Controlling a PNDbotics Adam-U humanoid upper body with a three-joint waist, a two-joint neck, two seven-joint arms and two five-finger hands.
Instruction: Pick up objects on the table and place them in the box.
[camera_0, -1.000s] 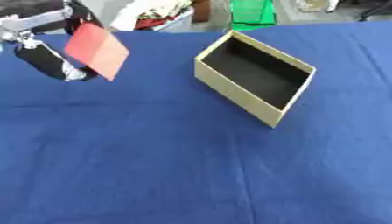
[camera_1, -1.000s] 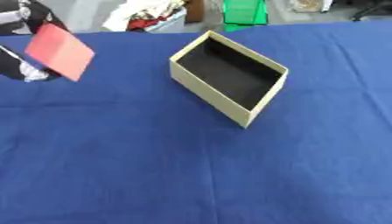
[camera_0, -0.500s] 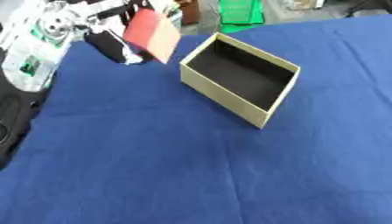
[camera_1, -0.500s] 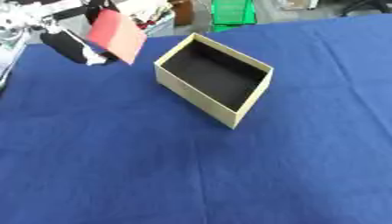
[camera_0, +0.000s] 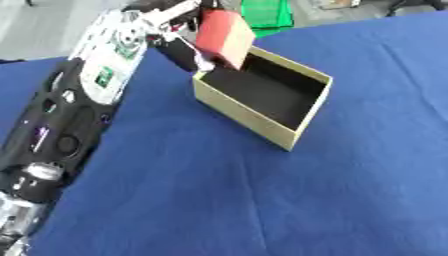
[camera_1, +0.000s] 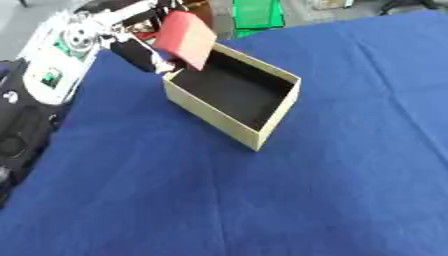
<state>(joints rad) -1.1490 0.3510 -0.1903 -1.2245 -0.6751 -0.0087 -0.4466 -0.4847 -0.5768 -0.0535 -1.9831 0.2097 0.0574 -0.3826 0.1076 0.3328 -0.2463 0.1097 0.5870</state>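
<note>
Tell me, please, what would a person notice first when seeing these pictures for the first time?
The red block catches the eye first, held tilted by the left hand above the far left corner of the open tan box. The box sits askew on the blue tablecloth, its dark inside showing nothing in it.

Open tan cardboard box (camera_0: 262, 98) sits on the blue-clothed counter (camera_0: 332, 190), toward the far side. Left hand (camera_0: 179, 45) holds the red block (camera_0: 223, 37) above the box's far-left corner.

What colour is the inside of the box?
Black inside the tan box; the right eye view shows it best.
</note>
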